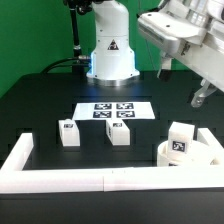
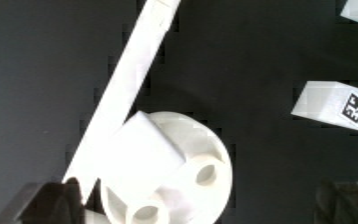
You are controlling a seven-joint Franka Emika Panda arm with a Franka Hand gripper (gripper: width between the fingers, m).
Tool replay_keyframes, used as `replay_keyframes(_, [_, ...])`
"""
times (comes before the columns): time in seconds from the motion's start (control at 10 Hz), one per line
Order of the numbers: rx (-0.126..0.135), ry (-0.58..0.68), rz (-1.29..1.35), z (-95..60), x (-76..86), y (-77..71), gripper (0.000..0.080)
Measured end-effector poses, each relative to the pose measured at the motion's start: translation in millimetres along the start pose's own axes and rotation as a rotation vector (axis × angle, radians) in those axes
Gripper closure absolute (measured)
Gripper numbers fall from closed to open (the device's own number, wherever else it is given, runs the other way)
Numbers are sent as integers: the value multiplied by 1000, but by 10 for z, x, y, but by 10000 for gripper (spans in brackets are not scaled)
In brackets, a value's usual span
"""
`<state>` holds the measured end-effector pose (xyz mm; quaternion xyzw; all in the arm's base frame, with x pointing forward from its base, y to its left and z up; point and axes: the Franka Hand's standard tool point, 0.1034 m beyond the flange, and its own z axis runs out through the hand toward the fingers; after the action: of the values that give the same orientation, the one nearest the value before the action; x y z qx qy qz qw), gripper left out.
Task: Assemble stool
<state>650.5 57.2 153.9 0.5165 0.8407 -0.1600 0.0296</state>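
The white round stool seat (image 1: 190, 158) lies in the front corner at the exterior view's right, against the border wall. In the wrist view the seat (image 2: 158, 160) shows its holes and sits between the dark fingertips (image 2: 51, 202). One tagged leg block (image 1: 180, 140) stands in the seat; it also shows in the wrist view (image 2: 341, 103), on the seat. Two more leg blocks (image 1: 68, 133) (image 1: 118, 133) stand mid-table. My gripper (image 1: 200, 97) hangs above the seat, open and empty; in the wrist view the gripper (image 2: 197, 205) has its jaws wide apart.
The marker board (image 1: 114, 110) lies flat in front of the robot base (image 1: 110, 55). The long white border wall (image 1: 90, 181) runs along the front and up both sides; in the wrist view the wall (image 2: 140, 60) passes beside the seat.
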Motion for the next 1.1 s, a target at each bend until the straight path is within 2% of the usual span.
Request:
replay_keyframes(0.2, [5,-6,-19,26,-45,-17,151])
replay_keyframes(0.3, [23,23,-65,72,5,-37,151])
replay_keyframes(0.4, [60,101,-50,116,32,-86,151])
replay_keyframes(0.5, [96,166,-19,149,52,-90,151])
replay_keyframes(0.6, [143,206,-9,135,44,-51,151])
replay_keyframes(0.7, [161,268,20,143,9,-1,151])
replay_keyframes(0.9, [165,307,69,205,-175,-29,151])
replay_keyframes(1.1, [171,293,82,223,-209,-43,151])
